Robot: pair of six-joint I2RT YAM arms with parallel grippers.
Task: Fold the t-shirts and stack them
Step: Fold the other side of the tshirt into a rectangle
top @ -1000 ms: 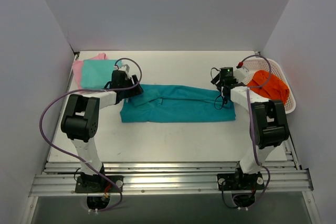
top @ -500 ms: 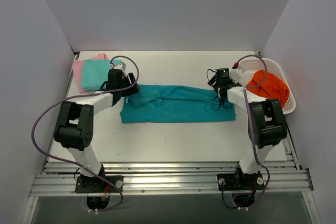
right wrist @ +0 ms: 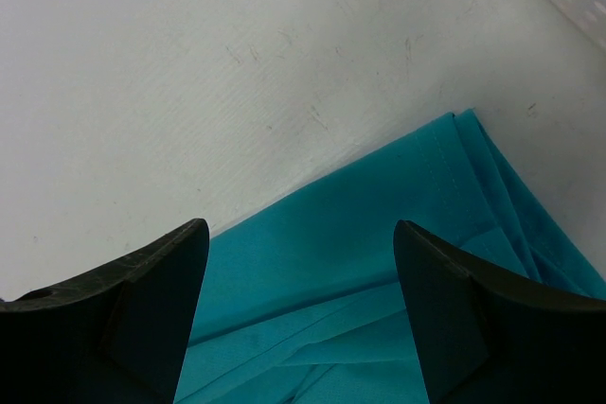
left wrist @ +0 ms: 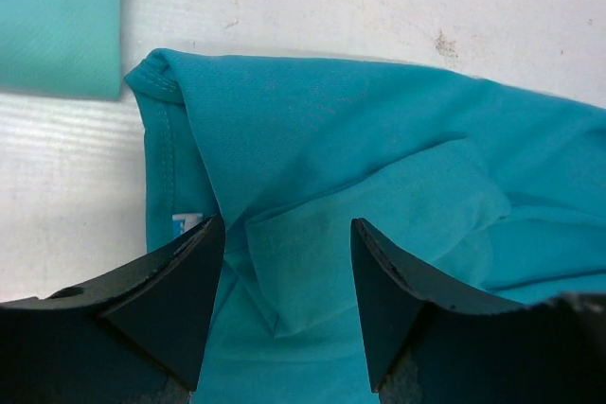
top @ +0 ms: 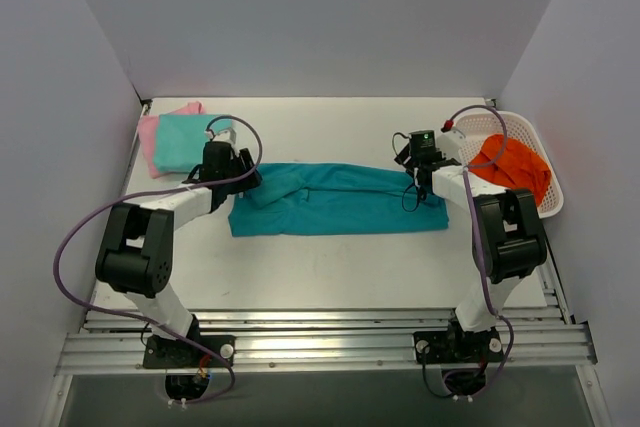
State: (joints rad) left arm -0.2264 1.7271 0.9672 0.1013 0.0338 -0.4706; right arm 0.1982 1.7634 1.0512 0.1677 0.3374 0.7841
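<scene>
the teal tee (top: 340, 199) is lying as a long folded strip across the table (top: 330, 277). i'm holding the left gripper (left wrist: 284, 234) spread over a rumpled fold at its left end, and the right gripper (right wrist: 298, 234) spread above its far right corner. an aqua tee (top: 185, 140) is sitting on a pink tee (top: 148, 135) far left, orange cloth (top: 512, 165) in the basket (top: 548, 202) right

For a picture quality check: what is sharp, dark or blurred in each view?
Top external view: even soft light, no glare. Left wrist view: teal t-shirt seams crisp, left pincer dark, soft-edged. Right wrist view: table scratches sharp, right pincer dark too.
</scene>
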